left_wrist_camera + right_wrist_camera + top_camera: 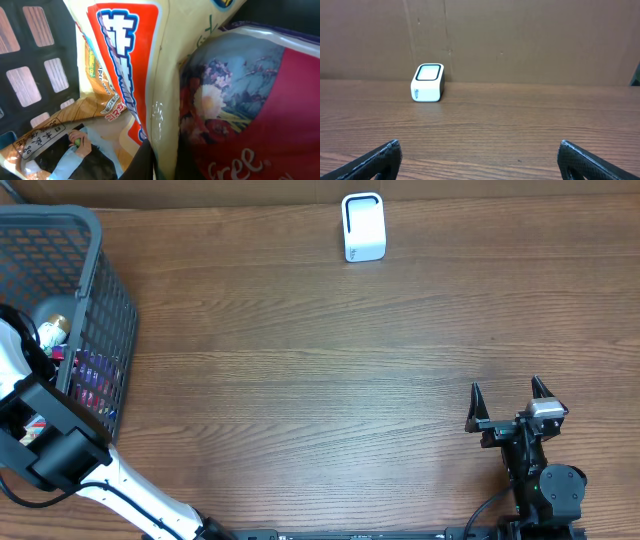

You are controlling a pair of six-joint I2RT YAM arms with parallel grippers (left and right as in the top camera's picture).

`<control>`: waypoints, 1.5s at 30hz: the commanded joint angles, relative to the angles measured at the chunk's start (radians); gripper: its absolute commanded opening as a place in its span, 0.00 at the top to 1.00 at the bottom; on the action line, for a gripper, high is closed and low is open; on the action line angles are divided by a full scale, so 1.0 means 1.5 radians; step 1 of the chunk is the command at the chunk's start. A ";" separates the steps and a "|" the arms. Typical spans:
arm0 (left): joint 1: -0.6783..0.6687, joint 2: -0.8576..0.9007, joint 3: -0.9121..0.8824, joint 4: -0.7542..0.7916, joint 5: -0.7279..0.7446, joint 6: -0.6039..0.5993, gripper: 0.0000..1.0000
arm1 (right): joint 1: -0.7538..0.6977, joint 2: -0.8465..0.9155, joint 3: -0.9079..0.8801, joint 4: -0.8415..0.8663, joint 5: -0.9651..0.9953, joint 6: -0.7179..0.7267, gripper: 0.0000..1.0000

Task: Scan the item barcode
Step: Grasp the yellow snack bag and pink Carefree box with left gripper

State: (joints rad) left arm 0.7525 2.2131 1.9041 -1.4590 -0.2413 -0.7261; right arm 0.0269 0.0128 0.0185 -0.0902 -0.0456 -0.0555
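Observation:
My left gripper [164, 169] is down inside the grey mesh basket [95, 290], shut on a fold of a cream snack bag [130, 60] that has a red label with white lettering. One dark finger [142, 165] presses the fold from the left, the other from the right. In the overhead view the left arm [40, 430] covers that gripper and the bag. The white barcode scanner [363, 227] stands at the table's far edge, seen too in the right wrist view as the scanner [427, 82]. My right gripper [510, 405] rests open near the front right, holding nothing.
A red and blue flowered packet [240, 100] lies pressed against the gripped bag on the right. Other packets [90, 375] show through the basket's mesh wall [30, 75]. A brown cardboard wall [520, 40] rises behind the scanner.

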 commanded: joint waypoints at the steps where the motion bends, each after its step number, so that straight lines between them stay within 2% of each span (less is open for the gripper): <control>1: 0.004 0.028 0.033 -0.035 0.036 0.030 0.96 | 0.001 -0.007 -0.007 0.005 0.000 0.004 0.00; 10: -0.004 0.024 0.266 -0.112 0.172 0.114 0.96 | 0.001 -0.007 -0.007 0.005 0.000 0.004 0.00; 16: -0.024 -0.008 0.343 -0.132 0.174 0.154 0.96 | 0.001 -0.007 -0.007 0.005 0.000 0.004 0.00; 23: -0.038 -0.045 0.348 -0.138 0.137 0.138 0.96 | 0.001 -0.007 -0.007 0.005 0.000 0.004 0.00; 24: -0.038 -0.044 0.344 -0.143 0.114 0.119 0.92 | 0.001 -0.007 -0.007 0.005 0.000 0.004 0.00; 25: -0.038 -0.041 0.338 -0.152 0.088 0.094 0.84 | 0.001 -0.007 -0.007 0.005 0.000 0.004 0.00; 26: -0.036 -0.039 0.331 -0.154 0.072 0.077 0.71 | 0.001 -0.007 -0.007 0.005 0.000 0.004 0.00; 27: -0.035 -0.039 0.320 -0.154 0.070 0.078 0.43 | 0.001 -0.007 -0.007 0.005 0.000 0.004 0.00; 28: -0.033 -0.039 0.298 -0.153 0.068 0.070 0.00 | 0.001 -0.007 -0.007 0.005 0.000 0.004 0.00; 40: -0.013 -0.039 0.058 -0.037 0.073 0.015 0.00 | 0.001 -0.007 -0.007 0.005 0.000 0.004 0.00; 45: -0.003 -0.039 0.003 0.010 0.070 -0.015 0.00 | 0.001 -0.007 -0.007 0.005 0.000 0.004 0.00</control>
State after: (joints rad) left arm 0.7345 2.1674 1.9469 -1.4673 -0.1169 -0.6945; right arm 0.0269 0.0128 0.0185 -0.0898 -0.0456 -0.0551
